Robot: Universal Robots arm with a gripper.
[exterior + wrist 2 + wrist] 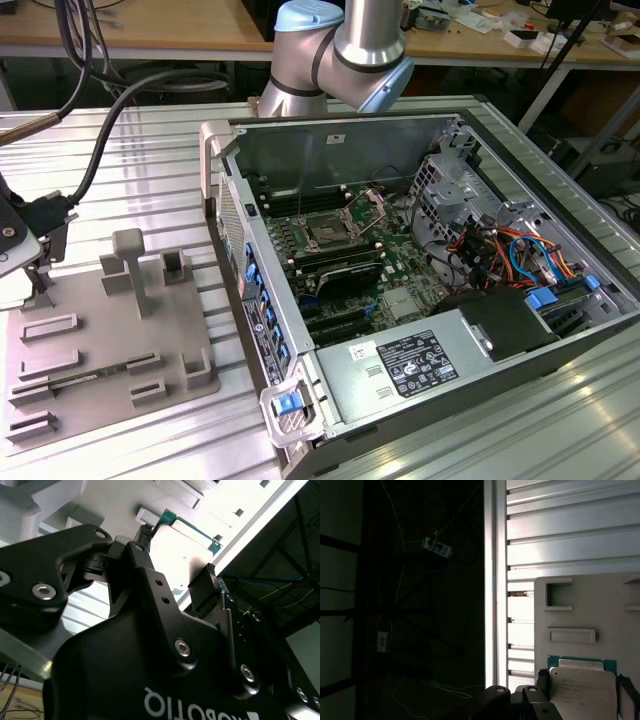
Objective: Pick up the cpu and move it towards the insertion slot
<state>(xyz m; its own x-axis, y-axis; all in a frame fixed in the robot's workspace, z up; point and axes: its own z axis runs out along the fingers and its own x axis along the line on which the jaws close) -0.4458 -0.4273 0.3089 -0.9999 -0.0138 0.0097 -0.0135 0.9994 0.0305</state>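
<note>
Gripper state: the gripper [178,551] was clamped on the cpu [184,544], with one black finger [209,582] pressed to each opposite edge.
Cpu location: it sat between the fingertips, pale top face toward the wrist and green rim showing. The first wrist view showed the same grip [583,682] on the cpu [582,692].
Grey tray: the grey tray [580,605] lay directly beyond the held cpu; whether the two touched could not be told.
Gripper location: it hung over the tray's [100,340] far corner at the exterior view's left edge [40,268].
Insertion slot: the insertion slot [328,232] lay well apart from the gripper, inside the open computer case [213,145], frame raised.
Support: a ribbed aluminium table [150,150] carried tray and case.
</note>
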